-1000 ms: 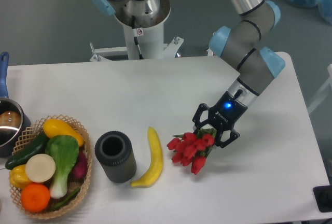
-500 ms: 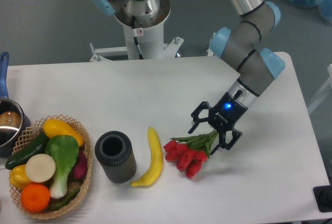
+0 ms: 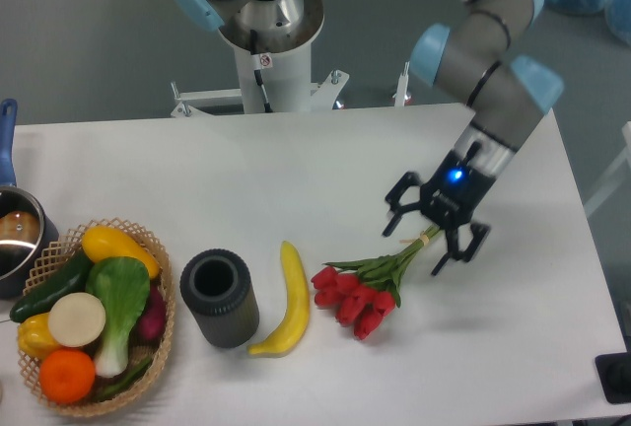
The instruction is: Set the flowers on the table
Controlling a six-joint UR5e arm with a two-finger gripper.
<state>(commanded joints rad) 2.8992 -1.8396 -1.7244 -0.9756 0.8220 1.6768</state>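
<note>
place: lab | cue: pedestal-mounted robot arm (image 3: 493, 81) at white table (image 3: 296, 179)

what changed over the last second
The end effector opened, let go of the flowers, and pulled back up and to the right along the stems. The flowers now lie on the table. Banana, cup and basket stayed put.

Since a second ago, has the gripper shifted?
Yes. The gripper, open now, has pulled back to the right, away from the banana, leaving the flowers lying on the table.
</note>
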